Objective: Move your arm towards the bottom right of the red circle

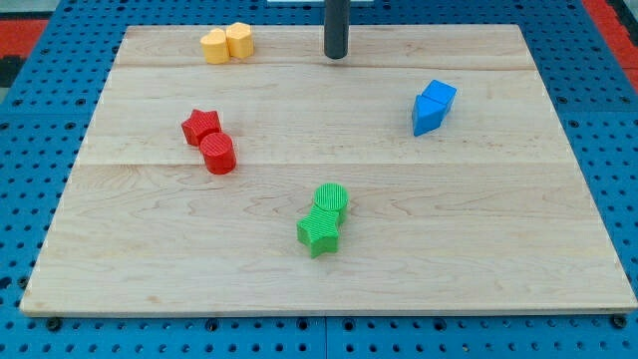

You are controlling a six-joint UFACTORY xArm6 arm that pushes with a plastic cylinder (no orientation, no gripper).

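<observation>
The red circle [218,154] sits left of the board's middle, touching a red star [201,126] at its upper left. My tip [335,56] rests near the view's top edge of the board, well above and to the right of the red circle. It touches no block.
Two yellow blocks [227,44] sit together at the top left. Two blue blocks [433,107] sit together at the right. A green circle [331,198] and a green star [319,234] touch below the middle. The wooden board [478,249] lies on a blue pegboard.
</observation>
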